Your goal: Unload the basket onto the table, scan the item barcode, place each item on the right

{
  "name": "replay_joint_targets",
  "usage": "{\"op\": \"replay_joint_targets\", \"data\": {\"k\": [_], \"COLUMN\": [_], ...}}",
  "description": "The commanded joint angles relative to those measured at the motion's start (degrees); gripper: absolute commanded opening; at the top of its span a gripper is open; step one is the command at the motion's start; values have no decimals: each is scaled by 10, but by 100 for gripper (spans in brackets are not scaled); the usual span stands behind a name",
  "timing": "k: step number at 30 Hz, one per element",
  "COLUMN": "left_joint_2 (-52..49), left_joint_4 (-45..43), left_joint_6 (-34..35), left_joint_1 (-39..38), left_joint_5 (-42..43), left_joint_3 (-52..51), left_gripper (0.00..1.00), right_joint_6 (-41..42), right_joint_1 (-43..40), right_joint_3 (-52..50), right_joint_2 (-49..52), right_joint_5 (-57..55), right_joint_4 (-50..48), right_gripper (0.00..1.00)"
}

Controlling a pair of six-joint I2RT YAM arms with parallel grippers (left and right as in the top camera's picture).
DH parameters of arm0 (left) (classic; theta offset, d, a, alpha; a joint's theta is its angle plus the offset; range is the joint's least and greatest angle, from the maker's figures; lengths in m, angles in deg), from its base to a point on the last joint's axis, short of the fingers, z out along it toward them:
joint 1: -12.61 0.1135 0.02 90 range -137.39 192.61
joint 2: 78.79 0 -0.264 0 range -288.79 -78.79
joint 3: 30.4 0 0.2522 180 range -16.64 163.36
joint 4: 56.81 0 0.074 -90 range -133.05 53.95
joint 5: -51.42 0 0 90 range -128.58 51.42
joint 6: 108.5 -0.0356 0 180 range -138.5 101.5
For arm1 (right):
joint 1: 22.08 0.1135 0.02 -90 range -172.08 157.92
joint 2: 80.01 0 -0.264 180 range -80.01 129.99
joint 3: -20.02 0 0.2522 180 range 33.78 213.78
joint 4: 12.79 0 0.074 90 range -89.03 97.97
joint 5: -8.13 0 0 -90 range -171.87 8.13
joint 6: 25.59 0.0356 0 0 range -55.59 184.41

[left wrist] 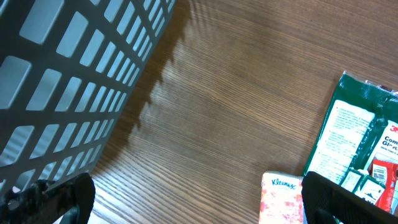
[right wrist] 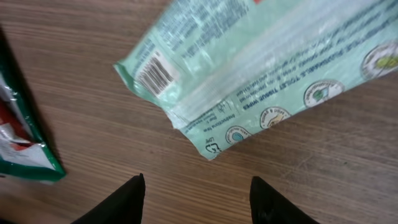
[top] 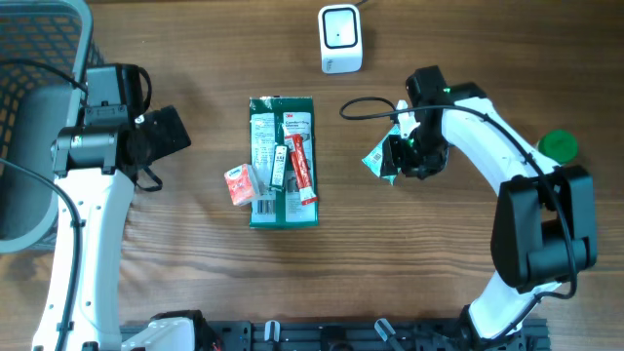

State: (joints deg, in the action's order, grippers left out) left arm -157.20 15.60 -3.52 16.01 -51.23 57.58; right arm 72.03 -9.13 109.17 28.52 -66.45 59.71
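1. Right gripper [right wrist: 198, 186]: the jaws stand partly apart. The wrist view shows only bare wood between the fingers [right wrist: 134, 199], so it holds nothing.
2. Just beyond the fingertips lies the task's thing, a pale green pack of wipes [right wrist: 267, 68]. It rests askew on the table [top: 468, 58]. From overhead it pokes out on the side of the gripper nearer the table's middle.
3. The barcode [right wrist: 155, 73] sits near one end of the pack, on the face turned up toward the wrist camera, and is unobstructed.
4. Step in hand, as a judgement: take hold of the pack so it can be shown to the scanner [top: 340, 39]. The scanner is the white box near the far edge, well apart from the pack.
5. To do this well, grip the end away from the barcode so neither finger covers the bars. Close across the narrow width, since the soft wrapper may buckle and crease the code. When carried over, the printed face should turn flat toward the scanner's dark window.
6. Close to the barcode end lies a dark green package [right wrist: 18, 124], so the approach should stay clear of it.
7. Left gripper [left wrist: 196, 186]: spread wide and empty, hanging beside the basket [left wrist: 62, 81].
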Motion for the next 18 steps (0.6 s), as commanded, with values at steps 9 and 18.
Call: {"op": "replay_joint_targets", "data": {"k": [9, 18], "left_joint_2": [7, 7], "left_joint_4": [-2, -2], "left_joint_6": [5, 5], "left_joint_1": [3, 3], "left_joint_5": [-9, -9], "left_joint_3": [9, 9], "left_gripper": [100, 100], "right_joint_6": [-25, -59], "right_joint_1": [-53, -117], "right_joint_3": [122, 122], "right_joint_2": [-50, -14], "right_joint_5": [-45, -45], "right_joint_4": [-38, -59], "right_gripper": [71, 74]}}
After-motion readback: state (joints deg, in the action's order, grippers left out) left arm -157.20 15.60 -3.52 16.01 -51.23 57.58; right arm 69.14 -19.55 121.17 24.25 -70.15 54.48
